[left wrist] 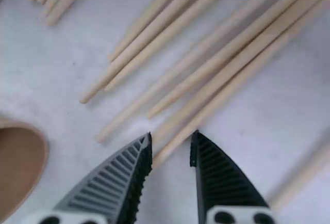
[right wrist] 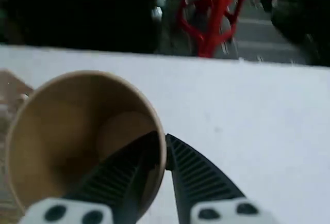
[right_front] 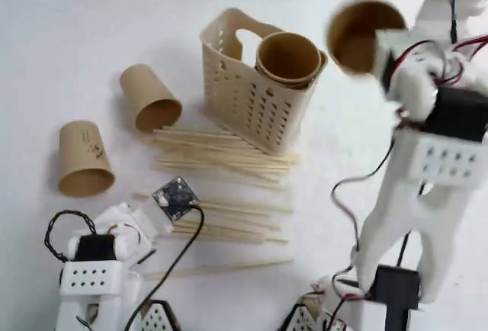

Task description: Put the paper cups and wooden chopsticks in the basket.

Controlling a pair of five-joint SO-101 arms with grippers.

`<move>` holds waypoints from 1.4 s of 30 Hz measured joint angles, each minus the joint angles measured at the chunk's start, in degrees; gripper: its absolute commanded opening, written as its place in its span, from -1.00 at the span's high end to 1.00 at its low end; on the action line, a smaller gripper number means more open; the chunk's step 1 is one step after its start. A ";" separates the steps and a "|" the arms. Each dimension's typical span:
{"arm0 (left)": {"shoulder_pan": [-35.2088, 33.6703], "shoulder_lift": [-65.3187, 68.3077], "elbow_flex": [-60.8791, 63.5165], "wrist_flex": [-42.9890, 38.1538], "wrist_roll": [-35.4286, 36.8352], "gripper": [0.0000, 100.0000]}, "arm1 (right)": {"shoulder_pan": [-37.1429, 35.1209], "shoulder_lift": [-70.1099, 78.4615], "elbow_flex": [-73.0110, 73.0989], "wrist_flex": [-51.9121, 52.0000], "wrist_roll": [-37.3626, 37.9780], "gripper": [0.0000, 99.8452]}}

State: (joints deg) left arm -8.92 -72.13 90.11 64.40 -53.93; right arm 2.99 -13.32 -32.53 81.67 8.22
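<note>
One paper cup (right wrist: pixel 67 126) pinched in right gripper (right wrist: pixel 164 139) — beside the basket (right_front: pixel 252 98)

"What are the fingers like?"

"The left gripper (left wrist: pixel 171 140) has a grey finger (left wrist: pixel 111 182) and a black finger (left wrist: pixel 219 182). Both are ribbed and pointed, on white bases with dark screw holes. The right gripper (right wrist: pixel 162 140) is ribbed and dark."

"And behind them?"

"White shells (right_front: pixel 396 209), black motor blocks (right_front: pixel 460 114) and perforated plates (right_front: pixel 446 159). Red and black wires (right_front: pixel 415 45) run behind the right one, a looped black cable (right_front: pixel 69 213) behind the left."
</note>
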 measured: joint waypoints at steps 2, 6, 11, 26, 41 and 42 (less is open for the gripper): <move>0.00 0.00 0.00 0.00 0.00 0.69 | -4.48 -0.53 -2.02 -2.11 -4.57 0.96; 0.00 0.00 0.00 0.00 0.00 0.69 | -10.37 -0.62 -2.73 -5.19 -9.32 0.96; 0.00 0.00 0.00 0.00 0.00 0.69 | -11.25 3.96 -2.02 -7.65 -10.11 0.96; 0.00 0.00 0.00 0.00 0.00 0.69 | -9.05 12.75 -1.58 -1.76 -10.29 0.96; 0.00 0.00 0.00 0.00 0.00 0.69 | -9.41 18.29 -1.14 0.09 -10.29 0.43; 0.00 0.00 0.00 0.00 0.00 0.69 | -9.32 18.37 -1.14 0.09 -10.29 0.43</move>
State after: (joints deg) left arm -8.92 -72.13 90.11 64.40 -53.93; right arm -6.33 5.05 -33.67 81.76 -2.07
